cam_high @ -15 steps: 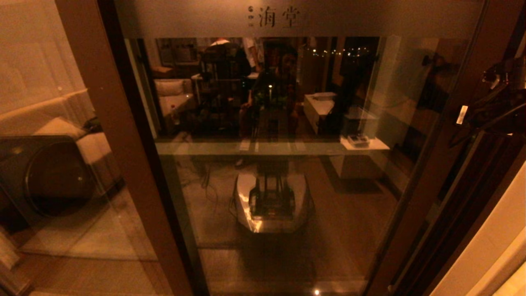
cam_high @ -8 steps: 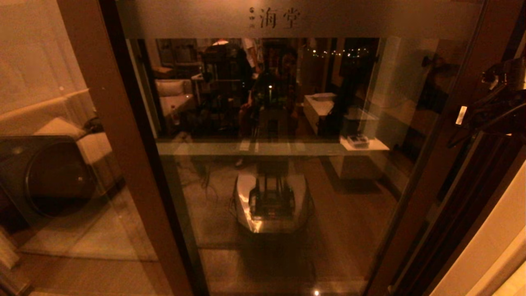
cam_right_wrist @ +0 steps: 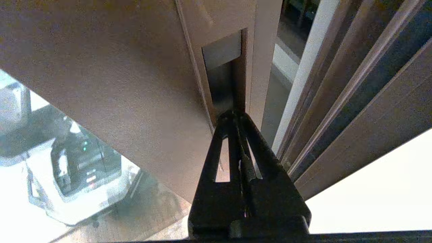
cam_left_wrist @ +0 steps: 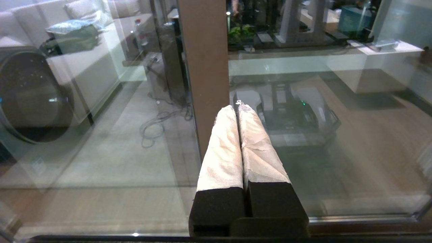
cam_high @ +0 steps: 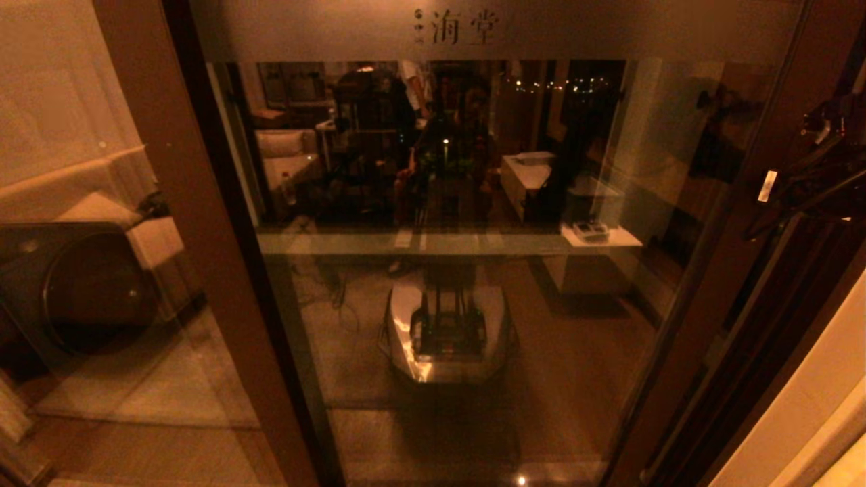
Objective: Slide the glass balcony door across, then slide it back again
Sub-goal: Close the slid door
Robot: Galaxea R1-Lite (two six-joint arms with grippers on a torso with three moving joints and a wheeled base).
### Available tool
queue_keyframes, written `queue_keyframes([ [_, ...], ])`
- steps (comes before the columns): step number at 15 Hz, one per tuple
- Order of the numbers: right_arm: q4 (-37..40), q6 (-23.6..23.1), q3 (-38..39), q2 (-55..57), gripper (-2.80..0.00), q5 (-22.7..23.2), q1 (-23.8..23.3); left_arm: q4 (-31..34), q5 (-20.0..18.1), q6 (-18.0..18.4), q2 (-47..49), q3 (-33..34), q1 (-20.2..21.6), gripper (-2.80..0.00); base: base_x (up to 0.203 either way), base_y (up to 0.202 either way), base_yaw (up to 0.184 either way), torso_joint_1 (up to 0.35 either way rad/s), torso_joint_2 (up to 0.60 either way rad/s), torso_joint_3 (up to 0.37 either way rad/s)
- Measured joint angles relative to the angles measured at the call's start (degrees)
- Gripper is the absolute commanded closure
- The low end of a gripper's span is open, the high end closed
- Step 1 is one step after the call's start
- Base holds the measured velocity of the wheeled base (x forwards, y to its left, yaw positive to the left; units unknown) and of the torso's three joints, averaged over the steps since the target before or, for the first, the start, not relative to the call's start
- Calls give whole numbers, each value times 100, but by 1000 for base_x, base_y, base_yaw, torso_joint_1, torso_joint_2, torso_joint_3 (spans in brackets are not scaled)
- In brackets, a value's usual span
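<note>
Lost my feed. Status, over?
Right pincer shut, tips in the handle slot of the glass balcony door. Left pincer shut, parked. Nothing seen blocking.

Head view downward, wrists close; all share door [cam_high: 446, 270].

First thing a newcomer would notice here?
The glass balcony door fills the head view, its frosted top band bearing small characters and the pane mirroring the robot. At its right stile the right gripper, fingers together, has its tips at the dark recessed handle slot.
</note>
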Motion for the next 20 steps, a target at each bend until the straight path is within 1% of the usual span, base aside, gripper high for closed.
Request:
queue_keyframes([
  [7,-20,-32,-21,12,0,-27,0,0,0,5,0,0,0,0,0,0,0,0,0,0],
  [13,-25,-40,159,-236,0,-7,2,0,3,2,0,0,0,0,0,0,0,0,0,0],
  [20,33,-109,95,-180,0,-3,-39,1,0,1,0,0,0,0,0,0,0,0,0,0],
])
